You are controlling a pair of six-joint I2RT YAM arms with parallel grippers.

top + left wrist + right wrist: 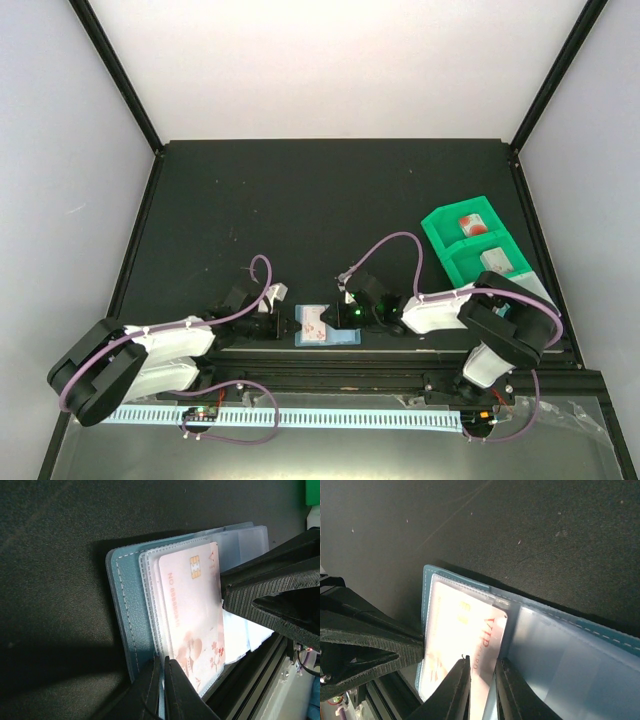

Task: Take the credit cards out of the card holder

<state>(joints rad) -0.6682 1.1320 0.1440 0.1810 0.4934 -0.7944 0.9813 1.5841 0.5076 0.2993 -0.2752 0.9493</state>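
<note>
Open light-blue card holder (pixel 327 326), clear sleeves (pixel 245 540), pink-flowered chip card (pixel 192 615) inside

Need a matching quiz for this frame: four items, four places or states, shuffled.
Items:
1. card holder
2. pink card
3. red-blotched card
4. left gripper

Places or states:
A. in the far compartment of the green tray
B. shut on the holder's edge
C. lying open
D. inside the holder

Pairs: 1-C, 2-D, 3-A, 4-B

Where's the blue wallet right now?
In the top view, the wallet lies open at the table's near edge, between the left gripper and right gripper.
</note>
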